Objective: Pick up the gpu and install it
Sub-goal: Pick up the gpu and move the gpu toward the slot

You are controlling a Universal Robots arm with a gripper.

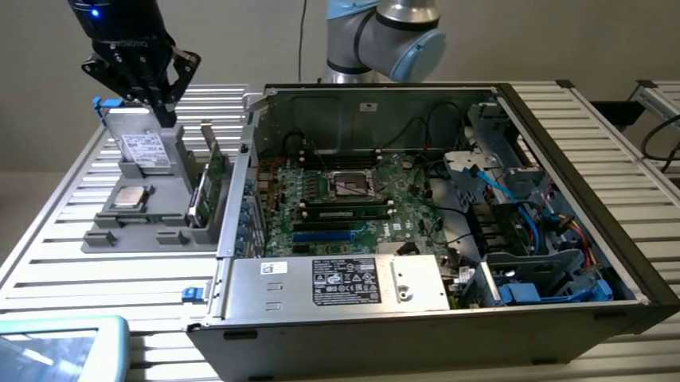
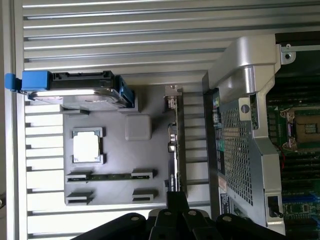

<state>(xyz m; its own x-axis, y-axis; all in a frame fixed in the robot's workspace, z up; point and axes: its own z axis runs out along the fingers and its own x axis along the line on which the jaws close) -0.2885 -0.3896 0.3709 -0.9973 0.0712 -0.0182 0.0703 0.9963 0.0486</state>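
1 closed pincer point(image 1: 164, 115) nr upright gpu point(image 2: 175, 145)

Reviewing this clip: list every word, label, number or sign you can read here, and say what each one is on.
None of the text can be read with certainty.
Black sticker on the power supply: print too small.
White label on the drive: too small.
Pale lettering on the pincer: blurred.
Sticker on the computer case: blurred.
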